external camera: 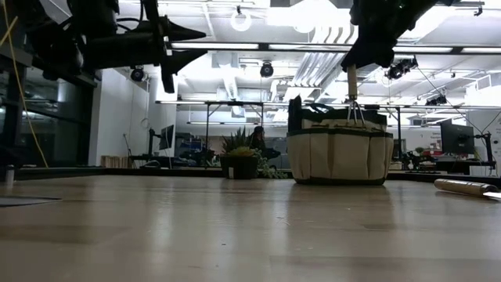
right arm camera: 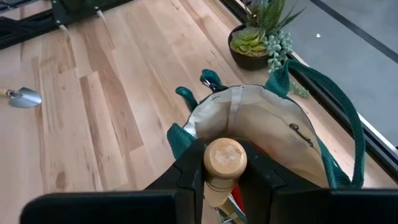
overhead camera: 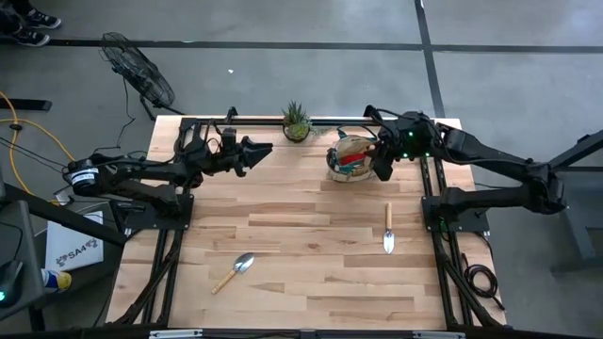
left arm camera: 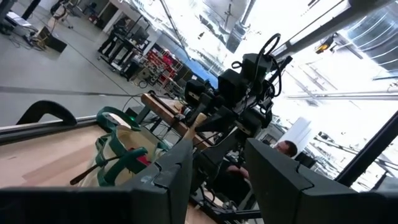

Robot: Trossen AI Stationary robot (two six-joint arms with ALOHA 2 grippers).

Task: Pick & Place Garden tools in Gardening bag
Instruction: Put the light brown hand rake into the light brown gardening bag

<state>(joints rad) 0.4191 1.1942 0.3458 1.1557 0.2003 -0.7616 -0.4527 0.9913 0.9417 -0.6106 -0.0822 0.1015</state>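
The tan gardening bag (overhead camera: 347, 162) with green trim stands on its base near the table's far edge. Teal shear handles (right arm camera: 194, 93) stick out of its side, and something red (overhead camera: 354, 160) lies inside. My right gripper (right arm camera: 224, 180) is above the bag, shut on a small wooden-handled rake (external camera: 354, 98). The rake's tines (external camera: 356, 114) are at the bag's mouth. My left gripper (overhead camera: 267, 151) is raised left of the bag, open, with nothing between its fingers. Two trowels (overhead camera: 387, 229) (overhead camera: 234, 272) lie flat on the table. My right gripper pinches the rake's wooden handle (right arm camera: 225, 155) near its rounded free end, between the two fingers. The fingers slant down from the table's right. The rake hangs upright below them, tines down, clear of the table and over the bag's opening.
A spiky potted plant (overhead camera: 297, 122) stands at the far edge, left of the bag. One trowel lies near the right frame rail (overhead camera: 435, 221), the other in the near-left part of the table. Bare wood lies between them.
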